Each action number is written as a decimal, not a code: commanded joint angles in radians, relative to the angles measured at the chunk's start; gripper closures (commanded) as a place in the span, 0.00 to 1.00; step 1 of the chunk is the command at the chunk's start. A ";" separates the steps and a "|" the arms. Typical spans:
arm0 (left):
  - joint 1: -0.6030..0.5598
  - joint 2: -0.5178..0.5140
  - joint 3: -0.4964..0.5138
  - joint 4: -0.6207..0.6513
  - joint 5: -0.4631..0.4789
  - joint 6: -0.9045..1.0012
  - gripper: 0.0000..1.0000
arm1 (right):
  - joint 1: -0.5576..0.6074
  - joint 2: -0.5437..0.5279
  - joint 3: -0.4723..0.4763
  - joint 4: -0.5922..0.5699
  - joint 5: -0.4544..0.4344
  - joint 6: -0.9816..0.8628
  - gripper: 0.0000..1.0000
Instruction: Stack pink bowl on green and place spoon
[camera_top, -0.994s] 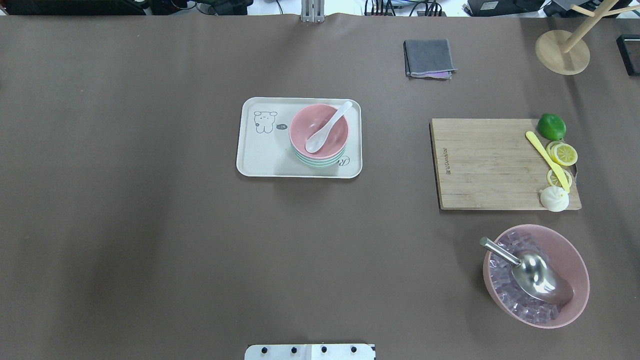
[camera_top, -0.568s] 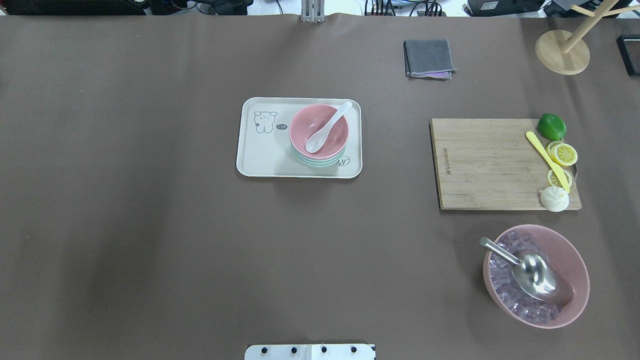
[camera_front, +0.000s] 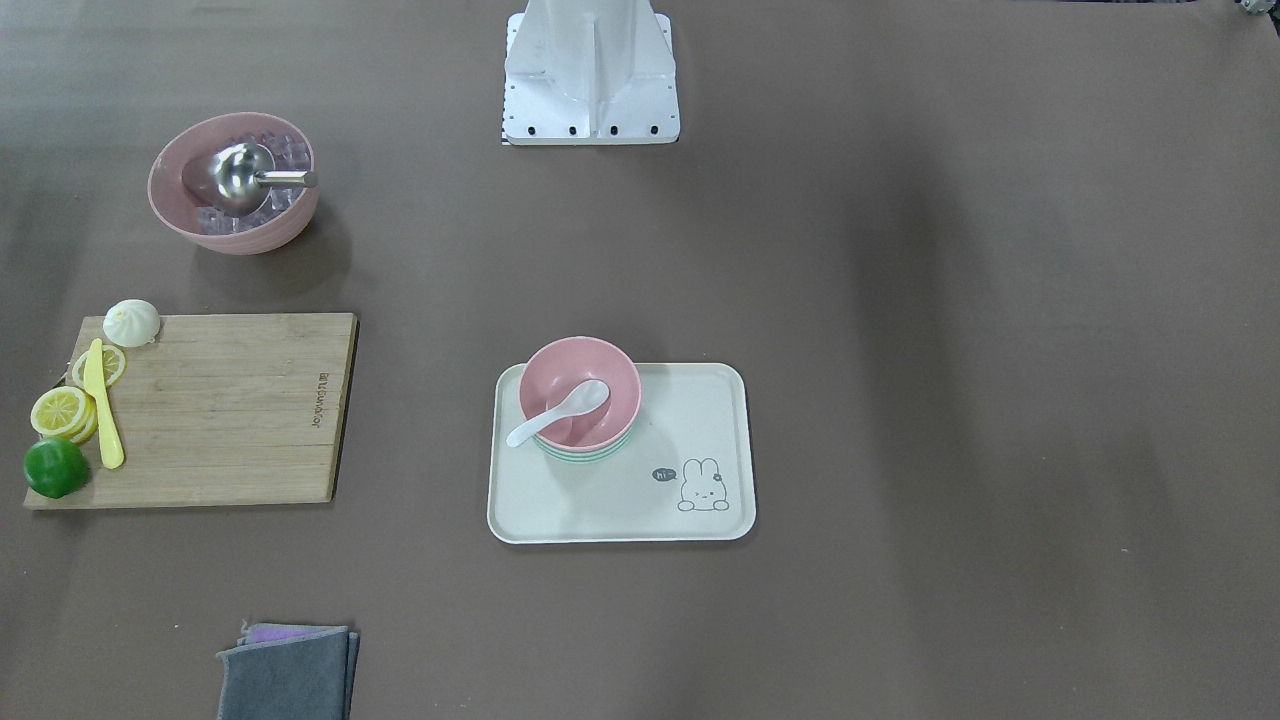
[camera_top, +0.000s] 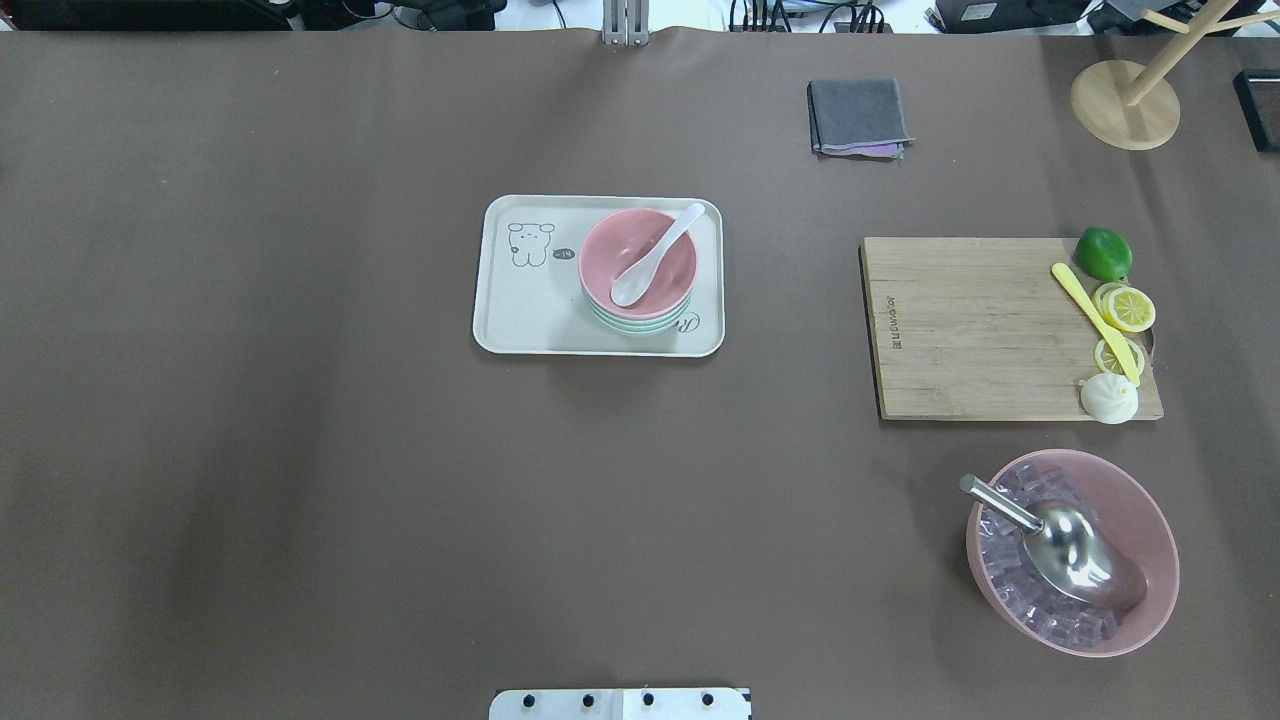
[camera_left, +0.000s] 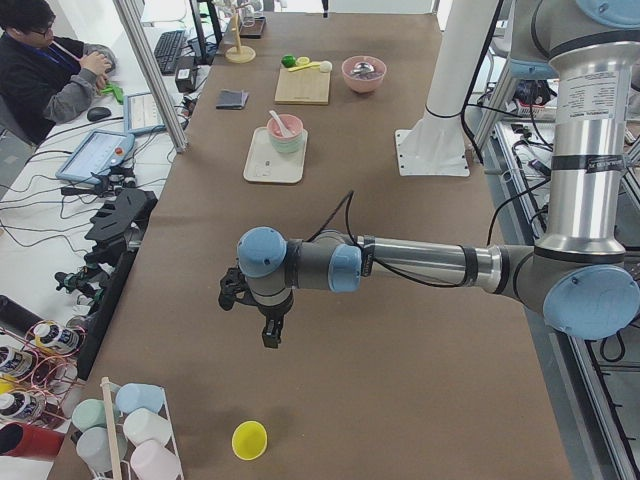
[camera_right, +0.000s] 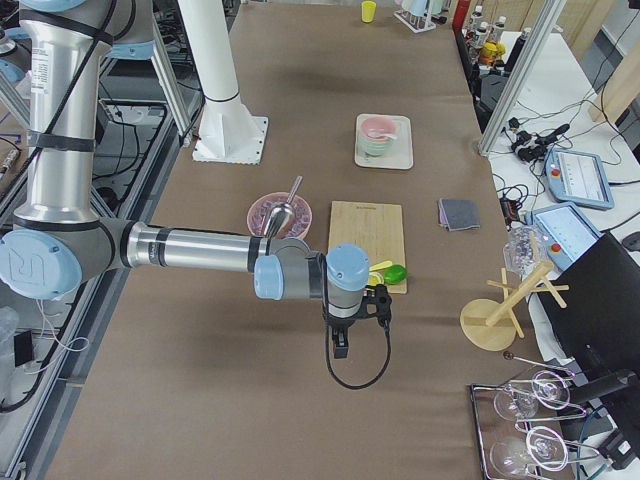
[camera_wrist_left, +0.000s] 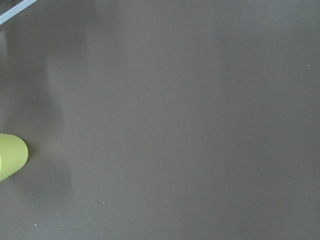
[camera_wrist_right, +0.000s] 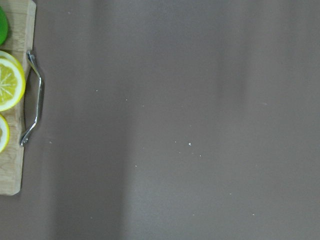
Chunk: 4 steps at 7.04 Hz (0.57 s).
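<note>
Both halves of the job look done to me. The pink bowl (camera_top: 610, 245) sits nested on the green bowl (camera_top: 636, 323) at one end of the tray (camera_top: 520, 320). The spoon (camera_top: 655, 256) lies inside the pink bowl, scoop down in the well and handle propped on the rim.

My left tool (camera_left: 271, 338) hangs over bare tabletop (camera_top: 300, 450) at my left end, well apart from the tray. My right tool (camera_right: 341, 348) hangs beyond the cutting board (camera_right: 366, 230) at my right end. Neither shows in the overhead or front view, and my wrist cameras show none of the fingers, so I cannot tell whether either pair is apart or together.

I judge nothing is left to grasp. The next move calls only for parking both arms away from the tray, since a brush against the overhanging handle could tip the spoon out.
</note>
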 joint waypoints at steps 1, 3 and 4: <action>-0.001 0.014 0.000 -0.006 0.003 0.004 0.02 | 0.000 0.024 0.029 -0.082 0.002 -0.002 0.00; 0.000 0.017 -0.001 -0.008 0.003 0.004 0.02 | 0.000 0.018 0.029 -0.074 0.007 0.000 0.00; 0.000 0.019 -0.003 -0.008 0.005 0.004 0.02 | -0.001 0.014 0.027 -0.069 0.009 -0.002 0.00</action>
